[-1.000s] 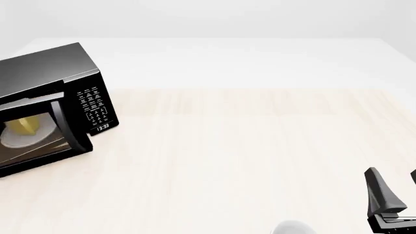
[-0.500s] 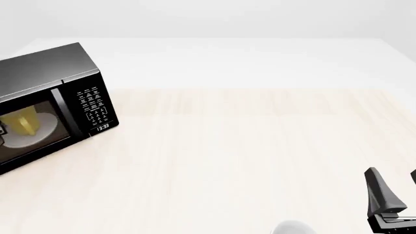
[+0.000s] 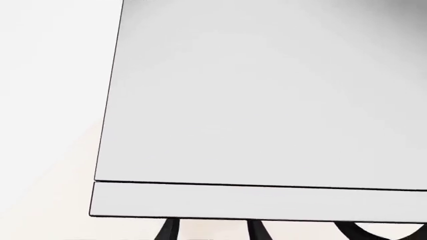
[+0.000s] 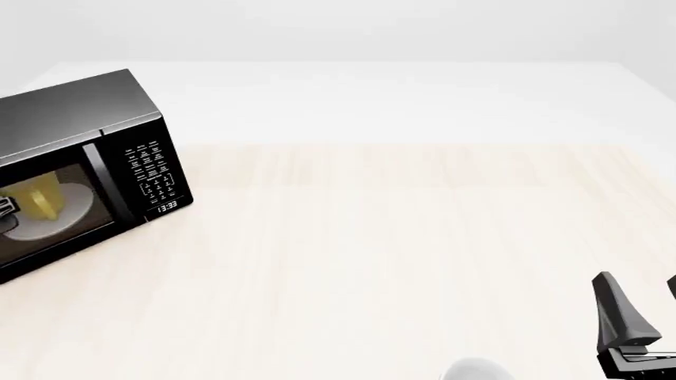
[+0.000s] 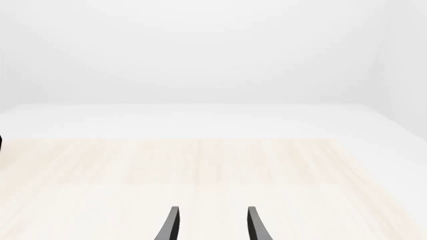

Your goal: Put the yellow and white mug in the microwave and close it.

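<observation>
The black microwave [image 4: 116, 150] stands at the table's far left with its door shut. The yellow and white mug [image 4: 43, 198] shows through the door glass, standing on the round white turntable plate [image 4: 32, 226]. A small dark bit of my left gripper [image 4: 5, 207] shows at the left edge, in front of the door. In the left wrist view its fingers stand apart and empty [image 3: 211, 230], close to a pale grey panel of the microwave [image 3: 267, 100]. My right gripper [image 4: 644, 305] is open and empty at the table's near right; its fingers also show apart in the right wrist view [image 5: 212, 227].
A plain white rounded object [image 4: 476, 370] lies at the table's front edge, left of my right gripper. The light wooden tabletop [image 4: 401, 237] stretches between the microwave and my right gripper. A curved dark shape [image 3: 363, 230] shows in the left wrist view; I cannot tell what it is.
The microwave door swung from partly open to fully shut. A bit more of my left gripper shows at the left edge. The right arm has not moved.
</observation>
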Controlling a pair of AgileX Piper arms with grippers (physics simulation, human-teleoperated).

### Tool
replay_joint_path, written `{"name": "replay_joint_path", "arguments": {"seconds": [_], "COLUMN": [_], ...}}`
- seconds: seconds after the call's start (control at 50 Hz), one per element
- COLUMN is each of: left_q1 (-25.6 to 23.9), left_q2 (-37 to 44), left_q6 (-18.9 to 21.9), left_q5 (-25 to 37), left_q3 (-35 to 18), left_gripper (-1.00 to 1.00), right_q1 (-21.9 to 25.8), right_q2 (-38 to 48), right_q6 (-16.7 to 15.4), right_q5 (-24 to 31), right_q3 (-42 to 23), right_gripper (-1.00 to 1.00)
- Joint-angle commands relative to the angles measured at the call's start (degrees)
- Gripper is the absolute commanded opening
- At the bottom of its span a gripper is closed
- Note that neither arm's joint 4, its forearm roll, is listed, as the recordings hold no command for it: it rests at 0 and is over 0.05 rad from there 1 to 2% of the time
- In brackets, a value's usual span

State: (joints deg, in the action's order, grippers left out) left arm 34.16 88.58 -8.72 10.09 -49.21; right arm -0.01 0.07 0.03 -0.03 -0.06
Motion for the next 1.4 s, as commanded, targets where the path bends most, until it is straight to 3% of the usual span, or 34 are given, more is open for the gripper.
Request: {"name": "replay_joint_path", "arguments": {"seconds": [0.02, 0.3, 0.94, 1.4], "left_q1": [-1.7, 0.3, -0.8, -1.1], "left_q2": [-3.7, -10.8, -24.8, -37.7], "left_q6": [1.3, 2.4, 1.2, -1.9], "left_q5": [1.2, 2.8, 9.6, 18.8], "left_q3": [1.1, 5.1, 6.5, 5.6], "left_gripper": [1.00, 1.00, 1.00, 1.00], "right_q1": [0.0, 0.0, 0.0, 0.0], "right_q2": [-0.1, -0.1, -0.1, -0.1], "right_q6": [0.0, 0.0, 0.0, 0.0], "right_q5": [0.0, 0.0, 0.0, 0.0], "right_q3": [0.1, 0.1, 0.1, 0.1], "right_gripper": [1.00, 1.00, 1.00, 1.00]}}
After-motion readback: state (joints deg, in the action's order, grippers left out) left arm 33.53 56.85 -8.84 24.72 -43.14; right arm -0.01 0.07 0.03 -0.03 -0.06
